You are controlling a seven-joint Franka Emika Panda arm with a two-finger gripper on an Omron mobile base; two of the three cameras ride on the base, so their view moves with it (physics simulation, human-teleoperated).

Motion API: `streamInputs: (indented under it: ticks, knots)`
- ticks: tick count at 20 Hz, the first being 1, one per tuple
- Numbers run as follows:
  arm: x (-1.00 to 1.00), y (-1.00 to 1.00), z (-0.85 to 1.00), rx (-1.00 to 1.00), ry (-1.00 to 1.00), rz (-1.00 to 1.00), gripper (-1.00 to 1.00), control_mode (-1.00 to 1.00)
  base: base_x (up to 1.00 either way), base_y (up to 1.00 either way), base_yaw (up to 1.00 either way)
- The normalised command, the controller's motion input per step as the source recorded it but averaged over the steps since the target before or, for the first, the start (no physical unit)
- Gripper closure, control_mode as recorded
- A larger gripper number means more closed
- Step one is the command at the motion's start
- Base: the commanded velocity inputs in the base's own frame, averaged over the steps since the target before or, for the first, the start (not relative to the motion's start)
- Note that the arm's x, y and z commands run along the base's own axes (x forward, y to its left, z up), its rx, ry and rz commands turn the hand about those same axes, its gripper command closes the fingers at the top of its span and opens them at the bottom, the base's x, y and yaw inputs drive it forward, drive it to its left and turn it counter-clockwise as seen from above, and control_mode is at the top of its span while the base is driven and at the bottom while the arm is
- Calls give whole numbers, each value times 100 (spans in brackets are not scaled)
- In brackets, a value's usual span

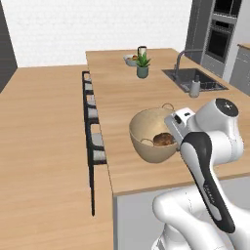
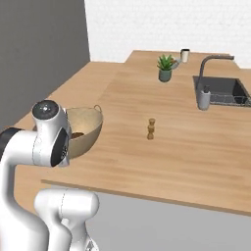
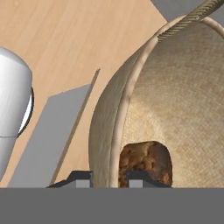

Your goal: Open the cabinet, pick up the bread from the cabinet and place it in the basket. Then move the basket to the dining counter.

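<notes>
**Woven basket is on the counter, with the gripper pinching its rim**

Woven and tan, the basket (image 1: 149,134) sits on the light-wood dining counter (image 1: 127,93), close to the near edge and the side with the dark stools (image 1: 93,141). The bread (image 1: 164,139) lies inside it, low in the bowl.

The gripper (image 3: 105,177) is closed tight on the near rim of the basket. In the hand view one dark finger tip is outside the wall and the other is inside, with the rim rising between them. The bread is just past the inside tip, very near it. I cannot tell if they touch.

From the gripper, the bowl spreads away and forward. A loop handle (image 3: 192,17) sits on the rim, just beyond the gripper. A basket this round has no real long side, so it points no special way. The bread is a roundish lump too.

The bottom of the basket looks like it is down on the wood, though I cannot be sure. The job seems almost done. The next move is likely to let go and lift straight off the rim, so the basket does not tip.
</notes>
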Motion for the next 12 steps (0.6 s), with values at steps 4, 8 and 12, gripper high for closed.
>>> streamInputs:
  ticks: [4,8,12]
  knots:
    - [0,0,0,0,0,0,100,100,52,62,-4]
    - [0,0,0,0,0,0,100,100,0,-1,-1]
    - [0,0,0,0,0,0,100,100,17,-14,-1]
